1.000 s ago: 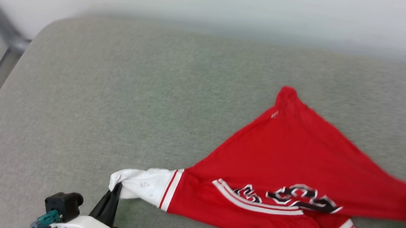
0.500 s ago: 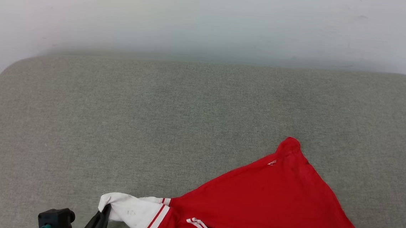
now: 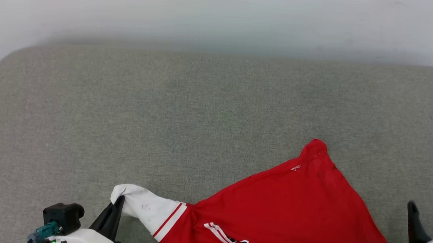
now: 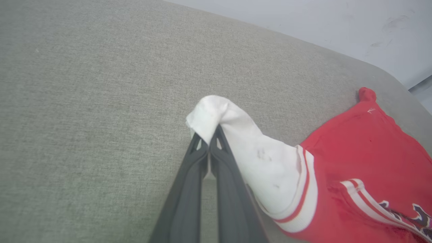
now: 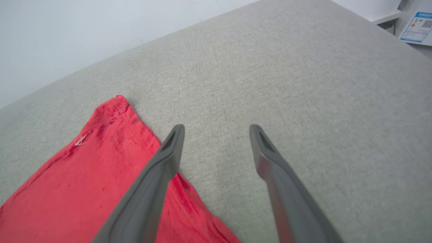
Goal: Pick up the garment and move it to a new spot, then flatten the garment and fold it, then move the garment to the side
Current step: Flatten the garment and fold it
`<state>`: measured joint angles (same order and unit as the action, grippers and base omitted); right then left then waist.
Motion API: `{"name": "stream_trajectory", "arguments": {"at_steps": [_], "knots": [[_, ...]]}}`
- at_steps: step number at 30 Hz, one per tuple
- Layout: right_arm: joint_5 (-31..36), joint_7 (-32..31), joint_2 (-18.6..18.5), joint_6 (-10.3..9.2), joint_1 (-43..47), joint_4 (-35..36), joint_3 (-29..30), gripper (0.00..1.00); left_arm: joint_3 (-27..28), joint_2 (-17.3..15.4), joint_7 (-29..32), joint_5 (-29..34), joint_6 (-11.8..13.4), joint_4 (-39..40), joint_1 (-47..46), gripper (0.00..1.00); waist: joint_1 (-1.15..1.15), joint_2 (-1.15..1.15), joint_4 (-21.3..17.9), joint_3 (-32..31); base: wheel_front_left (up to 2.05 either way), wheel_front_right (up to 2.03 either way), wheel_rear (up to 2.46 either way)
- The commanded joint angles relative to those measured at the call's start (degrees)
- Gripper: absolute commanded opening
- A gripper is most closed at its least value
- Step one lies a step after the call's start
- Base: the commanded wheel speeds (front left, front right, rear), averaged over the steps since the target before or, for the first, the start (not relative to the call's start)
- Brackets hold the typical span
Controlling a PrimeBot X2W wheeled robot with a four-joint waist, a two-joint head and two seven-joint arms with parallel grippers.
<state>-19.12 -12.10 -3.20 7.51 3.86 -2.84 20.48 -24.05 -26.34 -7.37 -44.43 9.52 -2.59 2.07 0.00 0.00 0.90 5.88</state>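
The white sleeve tip of the garment (image 3: 302, 203) is pinched between the closed fingers of the left gripper (image 4: 206, 135), with the red body spread to that gripper's right on the grey cushion (image 3: 163, 114). The right gripper (image 5: 216, 130) is held wide open and empty, and the garment's red edge lies just to its left.

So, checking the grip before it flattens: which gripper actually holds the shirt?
The left gripper: its jaws are shut on the tip of the garment's white sleeve. The right gripper's jaws stand open, holding nothing.
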Motion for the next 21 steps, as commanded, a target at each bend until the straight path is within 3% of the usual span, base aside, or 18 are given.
{"name": "stream_trajectory", "arguments": {"at_steps": [1, 7, 13, 21], "knots": [[-0.3, 1.6, -1.2, -0.04, -3.5, -2.1, -0.7, 1.00, -0.2, 0.0, 0.0, 0.5, -0.2, 0.3, -1.2, 0.00, 0.00, 0.00, 0.6, 1.4, 0.00, 0.00, 0.00], [-1.6, 0.1, -5.8, -0.04, -13.8, -9.5, -6.6, 1.00, -1.0, 0.7, -0.2, 1.2, -1.3, 0.8, -4.4, 0.00, 0.00, 0.00, 2.4, 4.7, 0.00, 0.00, 0.00], [-5.2, -15.0, -13.2, -0.04, -25.7, -15.2, -17.8, 1.00, -1.7, 1.0, -0.4, 2.2, -2.5, 0.4, -8.2, 0.00, 0.00, 0.00, 4.0, 8.3, 0.00, 0.00, 0.00], [-9.3, -32.3, -18.1, -0.04, -34.7, -18.1, -29.8, 1.00, -2.4, 2.2, -1.5, 2.6, -4.5, -1.3, -12.6, 0.00, 0.00, 0.00, 6.3, 12.4, 0.00, 0.00, 0.00]]}}
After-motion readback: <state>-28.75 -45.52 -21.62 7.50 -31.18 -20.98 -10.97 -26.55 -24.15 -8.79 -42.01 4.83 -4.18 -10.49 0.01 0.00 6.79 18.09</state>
